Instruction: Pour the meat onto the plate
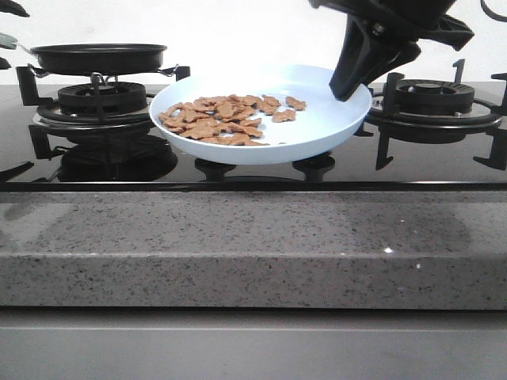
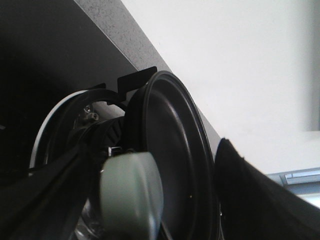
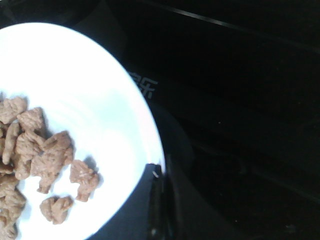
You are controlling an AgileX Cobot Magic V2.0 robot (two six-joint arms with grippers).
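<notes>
The pale-blue plate point(image 1: 333, 119) sits over the middle of the hob between the two burners. A loose heap of tan-brown meat point(image 1: 222, 119) lies on its left half. My right gripper point(image 1: 348, 85) is shut on the plate's right rim. The right wrist view shows the plate point(image 3: 100, 95), the meat point(image 3: 45, 155) and both fingers point(image 3: 150, 210) on the rim. The black frying pan point(image 1: 99, 57) rests on the left burner. My left gripper point(image 2: 150, 160) is open around the pan's grey-green handle point(image 2: 131, 195), which does not touch the finger point(image 2: 255, 200) on one side.
Black burner grates stand at the left point(image 1: 95, 99) and right point(image 1: 432, 99) of the glass hob. Two knobs point(image 1: 313, 166) sit under the plate's front. A speckled grey counter edge point(image 1: 238, 245) runs along the front. A white wall is behind.
</notes>
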